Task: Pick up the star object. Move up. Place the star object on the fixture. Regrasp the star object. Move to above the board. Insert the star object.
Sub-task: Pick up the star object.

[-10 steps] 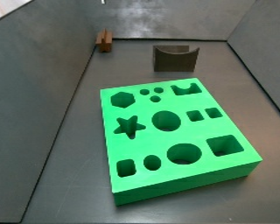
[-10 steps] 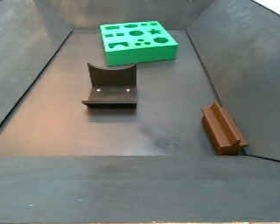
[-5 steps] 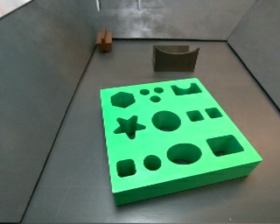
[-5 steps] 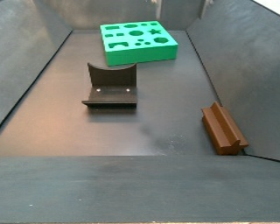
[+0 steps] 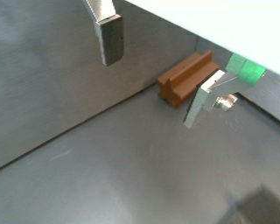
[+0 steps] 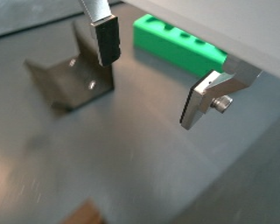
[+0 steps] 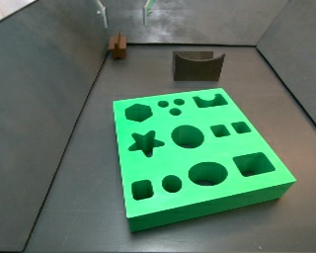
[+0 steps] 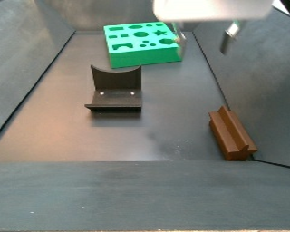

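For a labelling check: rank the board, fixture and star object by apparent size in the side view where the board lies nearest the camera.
1. Board, largest.
2. Fixture.
3. Star object, smallest, though farthest away.

Gripper hangs open above it.

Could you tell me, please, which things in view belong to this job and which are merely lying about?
Part of the job:
- star object, on the floor by the wall
- fixture
- board
- gripper, open, hanging above the floor near the star object

Lying about:
- nothing else shows
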Tool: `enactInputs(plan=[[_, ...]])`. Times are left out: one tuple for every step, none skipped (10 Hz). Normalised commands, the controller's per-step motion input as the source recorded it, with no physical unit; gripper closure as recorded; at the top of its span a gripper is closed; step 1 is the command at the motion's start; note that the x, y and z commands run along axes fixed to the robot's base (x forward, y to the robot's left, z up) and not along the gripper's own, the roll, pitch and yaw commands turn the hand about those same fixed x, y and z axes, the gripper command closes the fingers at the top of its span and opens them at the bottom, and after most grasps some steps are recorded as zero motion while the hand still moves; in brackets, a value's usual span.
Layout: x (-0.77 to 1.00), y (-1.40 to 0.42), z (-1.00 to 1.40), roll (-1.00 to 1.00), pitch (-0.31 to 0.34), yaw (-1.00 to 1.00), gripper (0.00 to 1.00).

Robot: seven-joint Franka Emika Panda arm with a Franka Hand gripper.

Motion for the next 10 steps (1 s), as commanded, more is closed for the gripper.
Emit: enactInputs(plan=[[-0.37, 0.65, -0.33, 0.03, 0.0, 0.17, 0.0], [-0.21, 0.52, -0.31, 0.01, 0.0, 0.11, 0.0], [-0.06, 0.39, -0.27, 0.0, 0.0, 0.05, 0.0], [0.0, 0.36, -0.47, 0.0, 0.0, 0.07, 0.0], [0.0, 0.34, -0.56, 0.02, 0.0, 0.07, 0.0], [-0.07, 0.37, -0.62, 0.06, -0.033, 0.07, 0.0], [-0.21, 0.4, -0.6, 0.1, -0.024, 0.09, 0.0], [-0.22, 0.4, -0.6, 0.11, -0.013, 0.12, 0.0], [-0.19, 0.43, -0.57, 0.11, -0.001, 0.12, 0.0], [-0.02, 0.5, -0.5, 0.07, 0.0, 0.1, 0.0]])
